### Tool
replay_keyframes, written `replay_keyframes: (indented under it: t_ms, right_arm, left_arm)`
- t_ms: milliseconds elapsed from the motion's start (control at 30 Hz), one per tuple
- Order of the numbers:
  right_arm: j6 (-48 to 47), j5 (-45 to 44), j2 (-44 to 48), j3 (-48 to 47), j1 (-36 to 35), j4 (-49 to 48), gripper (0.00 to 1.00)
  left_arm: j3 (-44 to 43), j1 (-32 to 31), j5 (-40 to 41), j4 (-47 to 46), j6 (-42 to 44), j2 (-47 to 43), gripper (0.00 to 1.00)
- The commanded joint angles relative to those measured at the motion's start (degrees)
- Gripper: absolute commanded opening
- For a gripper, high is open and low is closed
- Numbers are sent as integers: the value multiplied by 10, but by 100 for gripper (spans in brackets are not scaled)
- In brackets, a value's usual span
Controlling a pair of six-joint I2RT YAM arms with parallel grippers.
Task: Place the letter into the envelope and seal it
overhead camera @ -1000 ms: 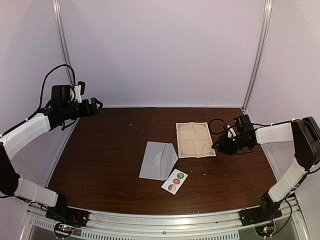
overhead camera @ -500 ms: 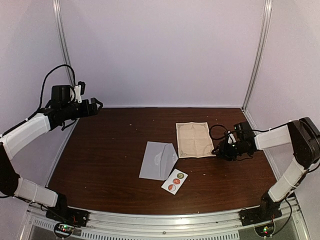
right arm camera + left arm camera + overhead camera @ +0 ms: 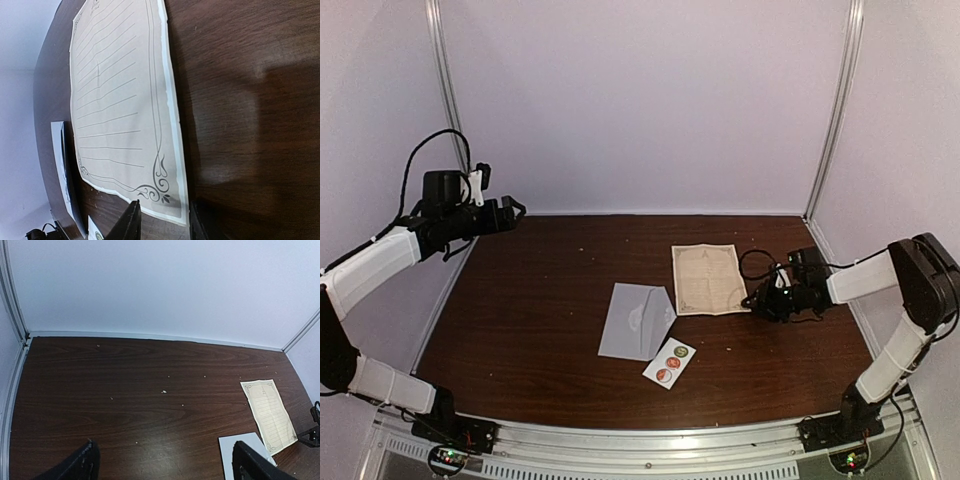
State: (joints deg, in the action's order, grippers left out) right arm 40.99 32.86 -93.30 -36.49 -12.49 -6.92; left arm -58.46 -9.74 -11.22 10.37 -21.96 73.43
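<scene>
The letter (image 3: 710,278), a beige lined sheet with an ornate border, lies flat right of the table's centre. It also shows in the right wrist view (image 3: 120,100) and the left wrist view (image 3: 270,412). The envelope (image 3: 637,320), pale grey, lies flat just left of and nearer than it; it also shows in the left wrist view (image 3: 240,450) and the right wrist view (image 3: 59,160). My right gripper (image 3: 758,301) is low at the table, open, its jaws either side of the letter's near right corner (image 3: 162,225). My left gripper (image 3: 516,210) is open and empty, held high over the far left (image 3: 167,471).
A small white strip of round stickers (image 3: 669,363) lies just in front of the envelope, and its tip shows in the right wrist view (image 3: 96,231). White walls and metal posts (image 3: 832,110) enclose the brown table (image 3: 540,320). A black cable (image 3: 752,258) loops by the right wrist.
My right gripper has dropped to the table surface and edged left to the letter's near right corner. The left arm, letter and envelope have not moved.
</scene>
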Motion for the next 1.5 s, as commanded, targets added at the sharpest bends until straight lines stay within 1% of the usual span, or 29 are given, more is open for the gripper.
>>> replay_keyframes:
  t_ms: [0,100,433,700,900,1000,1100,1167,1267,1367,1467]
  right_arm:
    - [36,9,-19,16,1,-39,32]
    - [54,23,-28,21,1,-68,28]
    - [66,27,-7,13,2,-77,0]
    - [23,25,59,-44,12,-16,0]
    - [-72,1,114,-128,21,107,0]
    - [-94,4,129,-180,21,153,0]
    - [-103,43,143,-225,16,160,0]
    - [-117,60,145,-257,3,173,0]
    - [-151,60,133,-315,-24,230,0]
    - [-182,59,110,-375,-57,289,0]
    - [-224,50,83,-431,-109,348,0]
  left_arm:
    - [7,2,-2,-25,5,-8,93]
    - [7,2,-1,-25,6,-8,93]
    - [9,2,5,-25,7,-10,93]
    - [11,2,6,-26,7,-12,93]
    - [15,2,1,-32,6,-19,93]
    - [19,2,-28,-44,11,-23,93]
    - [30,1,-74,-68,15,-25,93]
    - [33,-3,-103,-82,17,-23,93]
    - [22,-24,-132,-82,31,-9,93]
    - [10,-66,-146,-81,56,1,93]
    - [-3,-106,-147,-75,87,9,93]
